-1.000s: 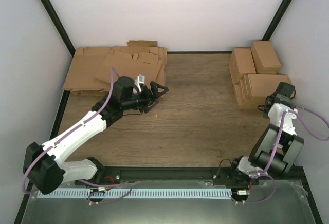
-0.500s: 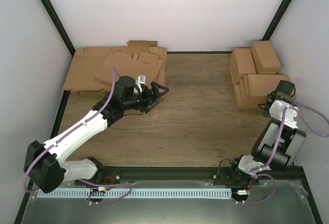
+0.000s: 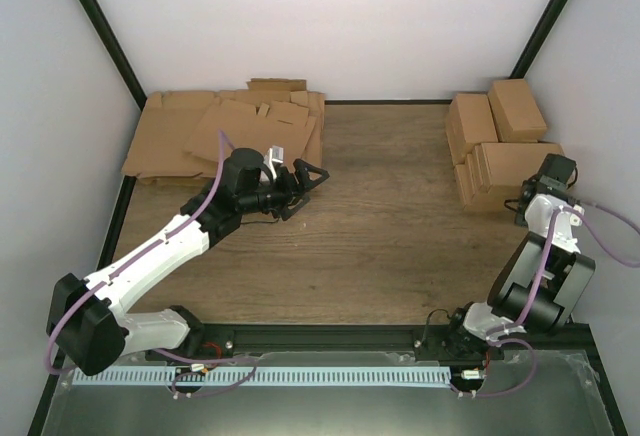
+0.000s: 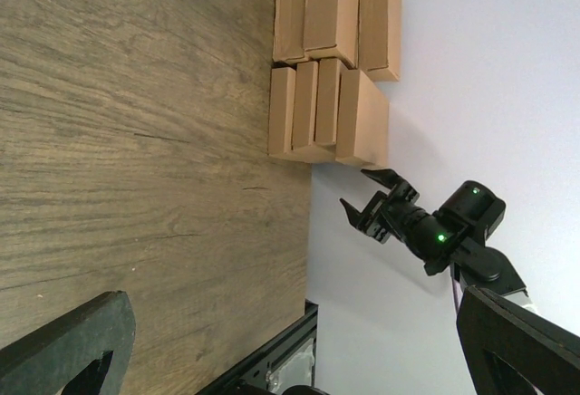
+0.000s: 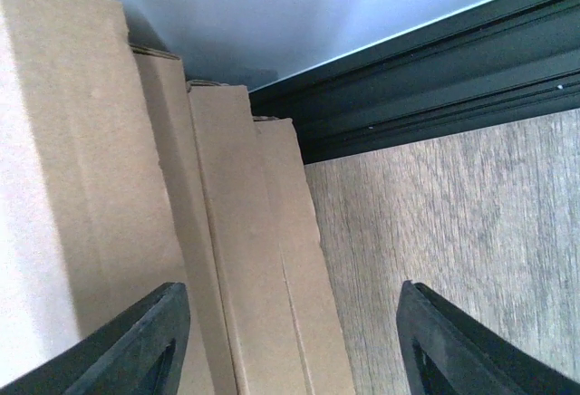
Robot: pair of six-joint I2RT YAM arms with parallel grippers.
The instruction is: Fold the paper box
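Observation:
A finished paper box (image 5: 272,259) stands on edge as the outermost of several closed brown boxes (image 3: 505,168) at the back right. My right gripper (image 5: 294,350) is open just in front of that row, and its fingers touch no cardboard. In the left wrist view the right gripper (image 4: 367,200) hangs a short way off the boxes (image 4: 326,110). Over the table's left half my left gripper (image 3: 300,188) is wide open and holds nothing. It points across the table toward the right arm.
A heap of flat notched cardboard sheets (image 3: 225,131) lies at the back left, just behind the left gripper. More closed boxes (image 3: 495,116) are piled behind the right row. A black frame rail (image 5: 435,69) and white walls bound the wooden table (image 3: 390,226).
My right gripper has gone from shut to open, and its wrist has drawn slightly back to the right from the boxes. The left arm has not moved.

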